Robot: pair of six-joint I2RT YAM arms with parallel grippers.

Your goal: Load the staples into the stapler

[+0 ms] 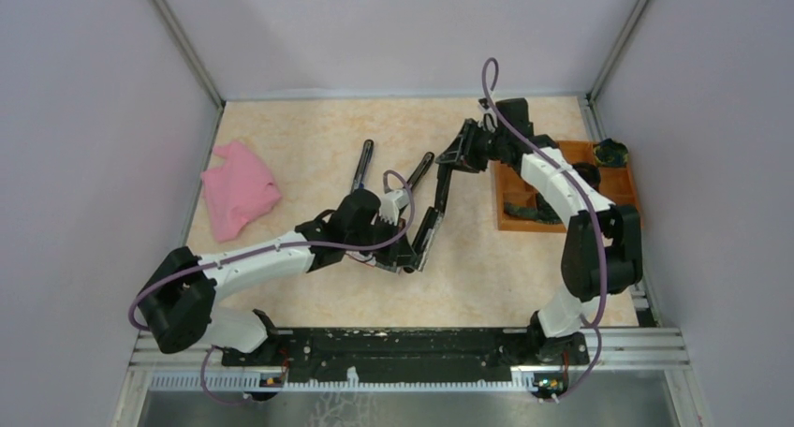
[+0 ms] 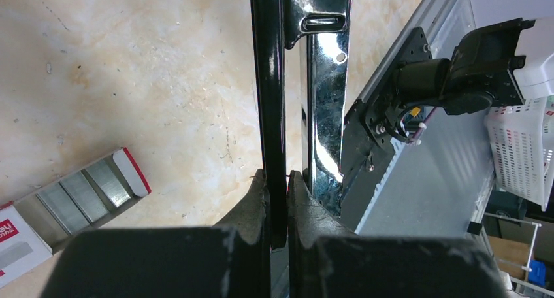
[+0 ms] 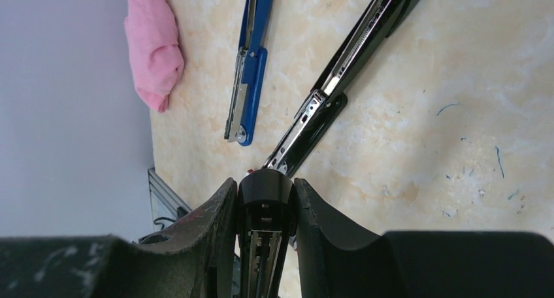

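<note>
Reaching inward, your left gripper (image 2: 277,180) and right gripper (image 3: 264,187) each clamp the stapler (image 2: 268,82). The staples (image 2: 78,197) lie near the left one.

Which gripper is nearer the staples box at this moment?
Left. The left gripper, shut on the black stapler, sits just beside the staples box; the right gripper grips the stapler's other end, with no box in its view.
</note>
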